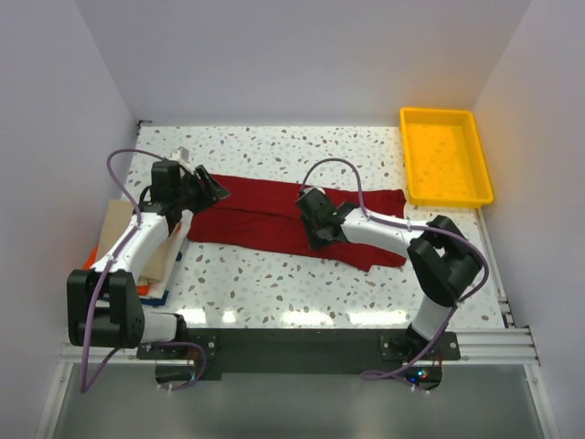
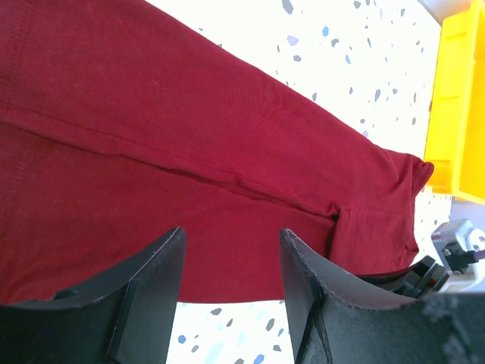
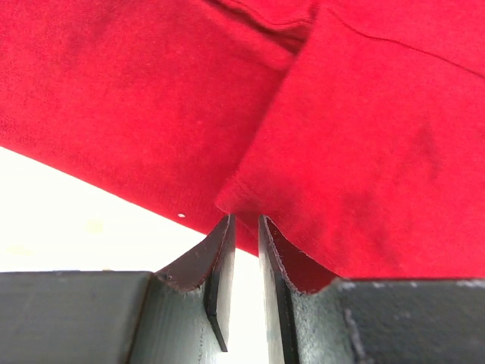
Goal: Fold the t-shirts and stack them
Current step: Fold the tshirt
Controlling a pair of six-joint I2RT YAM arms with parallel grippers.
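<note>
Where the two arms are bolted at the near edge, the speckled bench (image 1: 274, 283) is shown from above. At its near left, under the left arm, a stack (image 1: 117, 227) of folded shirts is seen: tan on top, with orange and blue edges showing beneath.

Farther in, the red shirt (image 1: 260, 215) is laid across the middle of the bench as a long band running left to right, with one layer folded over another along its length. The right gripper (image 3: 244, 220) is placed about midway along the shirt, at an edge of the cloth. Its jaws are drawn narrow, and a folded corner of the shirt lies just beyond the tips. The left gripper (image 2: 231, 236) is held over the left end of the shirt, with its jaws wide apart and nothing between them.

At the far right corner, a yellow tray (image 1: 445, 155) is set just beyond the right end of the shirt.
</note>
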